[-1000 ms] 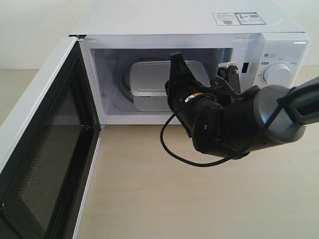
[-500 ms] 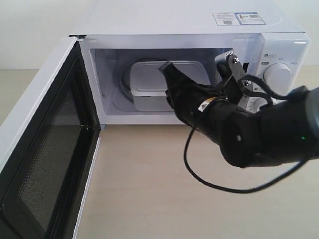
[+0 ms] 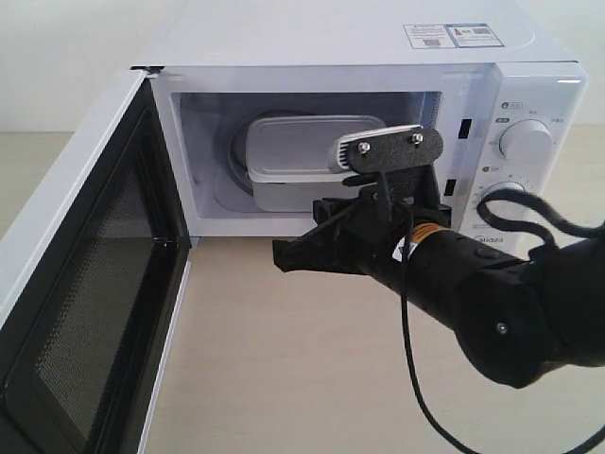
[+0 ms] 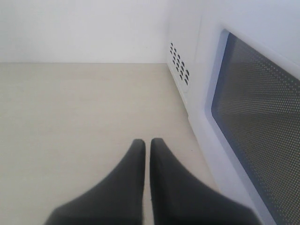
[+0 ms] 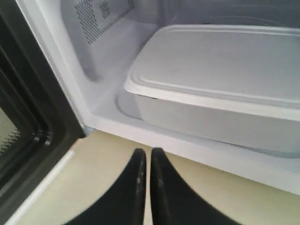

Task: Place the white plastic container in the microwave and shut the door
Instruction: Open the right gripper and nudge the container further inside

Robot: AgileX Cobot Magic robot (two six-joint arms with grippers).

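With white plastic container (image 3: 293, 151) inside microwave (image 3: 331, 38), pull closed right claw (image 5: 148, 151) clear; swing door (image 4: 253, 112) shut using closed left claw (image 4: 147, 140).

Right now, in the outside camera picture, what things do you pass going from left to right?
The open door → the white plastic container inside the microwave → the stickers on its top → the upper dial.

R gripper (image 3: 284, 253) closed empty, L gripper (image 4: 147, 142) prob. closed too

Pale wood tabletop (image 3: 284, 359) meets a plain white wall (image 3: 57, 57).
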